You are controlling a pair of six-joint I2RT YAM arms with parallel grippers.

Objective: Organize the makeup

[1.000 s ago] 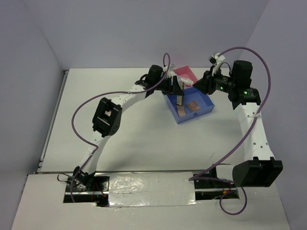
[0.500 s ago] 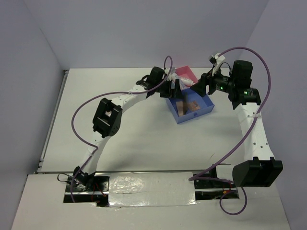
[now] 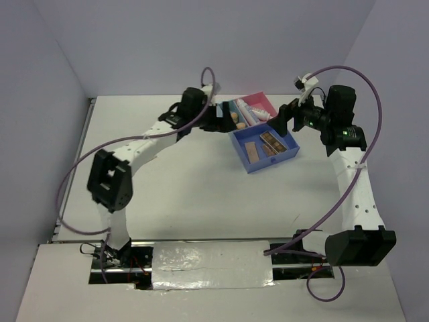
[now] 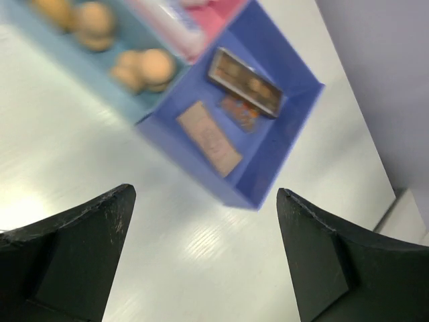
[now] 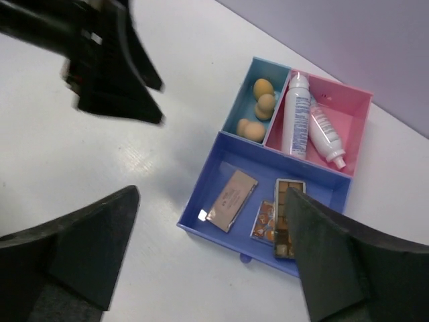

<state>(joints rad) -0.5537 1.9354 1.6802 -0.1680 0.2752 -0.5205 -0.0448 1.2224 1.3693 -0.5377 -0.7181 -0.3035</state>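
Observation:
The makeup lies in a divided tray [image 5: 222, 238]. Tan sponges [image 5: 259, 107] fill its light-blue section. Two white bottles [image 5: 297, 114] lie in the pink section. In the blue section are a pinkish palette [image 5: 231, 200], a multicolour palette [image 5: 263, 220] and a brown-gold palette [image 5: 285, 201], the last partly behind my right finger. My right gripper [image 5: 213, 193] hangs open above the tray's right side, holding nothing. My left gripper [image 4: 204, 191] is open and empty over bare table left of the tray [image 4: 281, 157]. From above, the left gripper [image 3: 216, 121] and right gripper [image 3: 286, 119] flank the tray [image 3: 268, 164].
The white table [image 3: 188, 181] spreads around the tray. A purple-grey wall runs along the back and sides. The left arm's elbow [image 3: 108, 180] stands over the left half of the table. The right arm [image 3: 352, 168] stands along the right edge.
My left gripper opened, left a palette in the blue section and drew back to the left. My right gripper's jaws widened beside the pink section.

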